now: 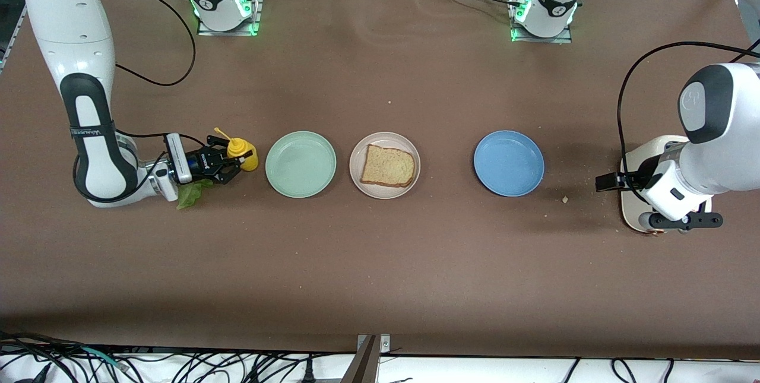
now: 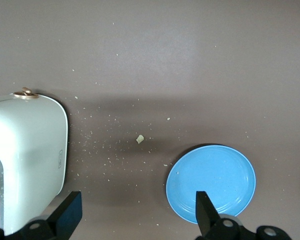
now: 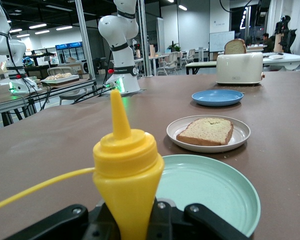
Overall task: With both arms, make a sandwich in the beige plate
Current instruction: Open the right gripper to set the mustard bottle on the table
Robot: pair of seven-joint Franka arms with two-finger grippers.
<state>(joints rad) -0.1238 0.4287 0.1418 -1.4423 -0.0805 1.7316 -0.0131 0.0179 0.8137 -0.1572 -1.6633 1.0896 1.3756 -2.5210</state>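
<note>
The beige plate (image 1: 357, 179) (image 3: 240, 137) lies mid-table with one slice of toasted bread (image 1: 388, 165) (image 3: 206, 131) on it. My right gripper (image 1: 228, 160) (image 3: 132, 220) is low at the right arm's end of the table, shut on an upright yellow squeeze bottle (image 1: 243, 153) (image 3: 127, 165). A green lettuce leaf (image 1: 190, 193) lies on the table under that wrist. Another bread slice (image 3: 235, 46) stands in the white toaster (image 3: 240, 67) (image 2: 25, 155). My left gripper (image 1: 611, 181) (image 2: 137, 215) hangs open and empty over the table between the toaster and the blue plate (image 2: 215, 180).
A mint-green plate (image 1: 300, 164) (image 3: 215, 195) lies between the bottle and the beige plate. The blue plate (image 1: 509, 162) sits toward the left arm's end. The left arm covers most of the toaster (image 1: 630, 212). Crumbs (image 2: 139, 139) dot the brown table.
</note>
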